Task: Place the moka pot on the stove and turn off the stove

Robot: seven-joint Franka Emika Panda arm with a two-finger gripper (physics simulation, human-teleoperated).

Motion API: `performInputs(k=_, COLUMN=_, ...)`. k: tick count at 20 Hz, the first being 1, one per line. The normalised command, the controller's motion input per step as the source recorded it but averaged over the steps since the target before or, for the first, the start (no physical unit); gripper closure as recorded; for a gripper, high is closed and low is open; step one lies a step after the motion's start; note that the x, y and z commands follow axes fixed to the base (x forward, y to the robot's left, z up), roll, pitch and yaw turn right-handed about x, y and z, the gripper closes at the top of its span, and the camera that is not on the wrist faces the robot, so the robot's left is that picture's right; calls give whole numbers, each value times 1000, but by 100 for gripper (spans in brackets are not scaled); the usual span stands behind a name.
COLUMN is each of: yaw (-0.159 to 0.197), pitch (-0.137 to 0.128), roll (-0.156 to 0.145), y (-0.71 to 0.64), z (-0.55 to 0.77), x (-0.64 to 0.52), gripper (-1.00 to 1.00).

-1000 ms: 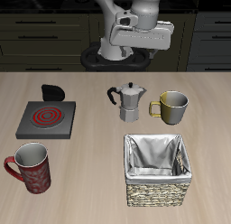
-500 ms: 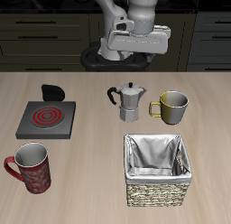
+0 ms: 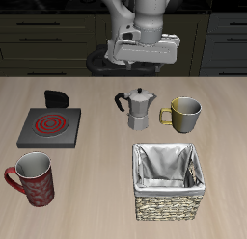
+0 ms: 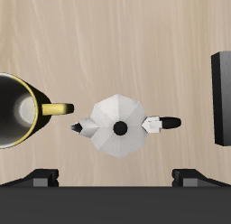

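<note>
Above the table, gripper (image 3: 147,62) hangs well clear of everything, fingers spread wide, holding nothing, touching nothing. Wrist view looks straight down on the moka pot (image 4: 118,126): both fingertips (image 4: 42,177) sit far apart, flanking it from high up. Moka pot (image 3: 139,108) stands upright on the wood, black handle toward the stove (image 3: 48,126), spout toward the olive mug (image 3: 183,113) just beside it. Stove coil glows red. Wicker basket (image 3: 170,180) and red mug (image 3: 31,178) sit nearer the front edge.
</note>
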Motion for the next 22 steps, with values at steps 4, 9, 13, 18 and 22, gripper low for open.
performInputs(k=4, yaw=12, pitch=4, roll=40, y=-60, z=-112, x=-6, gripper=-100)
performInputs(k=9, yaw=8, pitch=-6, roll=1, y=-91, z=-43, x=6, gripper=-100)
performInputs(k=13, yaw=9, pitch=3, roll=-11, y=-142, z=-86, x=67, gripper=-100)
performInputs(k=18, yaw=6, pitch=10, roll=-18, y=-86, z=-107, x=66, gripper=-100)
performInputs(k=22, yaw=6, pitch=14, roll=-2, y=63, z=-144, x=31, gripper=-100)
